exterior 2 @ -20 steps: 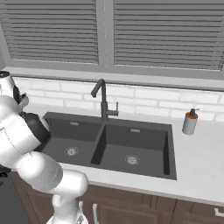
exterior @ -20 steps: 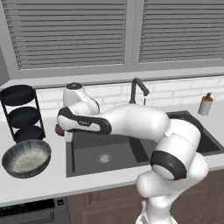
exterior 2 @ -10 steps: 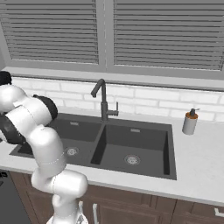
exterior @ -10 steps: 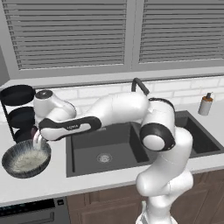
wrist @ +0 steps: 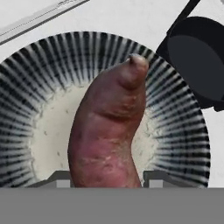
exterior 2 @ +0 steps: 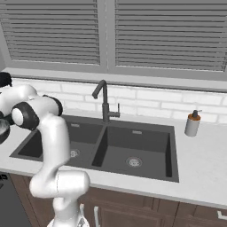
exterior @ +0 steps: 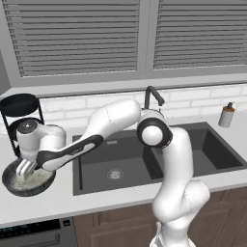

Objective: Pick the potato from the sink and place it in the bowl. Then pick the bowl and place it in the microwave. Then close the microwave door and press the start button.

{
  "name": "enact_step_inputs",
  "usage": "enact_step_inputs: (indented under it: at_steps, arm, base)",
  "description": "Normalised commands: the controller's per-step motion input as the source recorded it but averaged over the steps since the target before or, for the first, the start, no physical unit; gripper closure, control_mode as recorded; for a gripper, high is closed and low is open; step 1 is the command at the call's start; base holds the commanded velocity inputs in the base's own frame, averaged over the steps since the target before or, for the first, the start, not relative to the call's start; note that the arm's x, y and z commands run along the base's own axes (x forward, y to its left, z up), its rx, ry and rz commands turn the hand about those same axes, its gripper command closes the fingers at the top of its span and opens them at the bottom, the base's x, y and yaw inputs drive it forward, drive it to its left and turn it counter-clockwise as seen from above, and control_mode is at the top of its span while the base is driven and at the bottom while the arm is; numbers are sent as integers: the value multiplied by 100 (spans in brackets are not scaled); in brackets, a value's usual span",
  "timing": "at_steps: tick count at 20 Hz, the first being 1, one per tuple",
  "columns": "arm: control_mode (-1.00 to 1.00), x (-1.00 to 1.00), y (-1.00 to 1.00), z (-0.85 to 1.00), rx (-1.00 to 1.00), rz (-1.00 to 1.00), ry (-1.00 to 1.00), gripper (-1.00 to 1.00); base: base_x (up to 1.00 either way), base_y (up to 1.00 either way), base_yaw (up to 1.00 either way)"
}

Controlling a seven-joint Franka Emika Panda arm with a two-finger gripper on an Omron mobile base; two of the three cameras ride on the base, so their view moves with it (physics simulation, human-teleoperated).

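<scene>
While the claw grips the one potato between its fingers, it hangs just over the single bowl, inside the rim, one black rack close beside.

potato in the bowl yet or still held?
Still held: in the hand view the potato sits between the hand's fingertips, over the bowl.

the potato between my fingers is reddish-brown with purplish blotches. below it the bowl has a speckled whitish centre ringed by black-and-white radial stripes. beside the bowl the rack tray is plain black, and the counter around it off-white.
</scene>
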Motion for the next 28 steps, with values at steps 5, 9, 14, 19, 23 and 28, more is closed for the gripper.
enact_step_inputs:
  at_steps: [5, 9, 14, 19, 23, 28]
  arm:
    - [-100, 14, 32, -7, 0, -12, 0, 100]
    - [-100, 59, 0, -41, 0, -7, 0, 100]
    - [-100, 43, 0, -53, 0, -1, 0, 100]
    - [-100, 15, 0, -45, 1, 0, 0, -100]
    - [-100, -15, -4, -4, 7, 0, 0, -100]
    - [-100, -18, -34, 7, 12, 0, 0, -100]
  base:
    - [0, 0, 0]
    - [0, 0, 0]
    - [0, 0, 0]
    - [0, 0, 0]
    - [0, 0, 0]
    - [0, 0, 0]
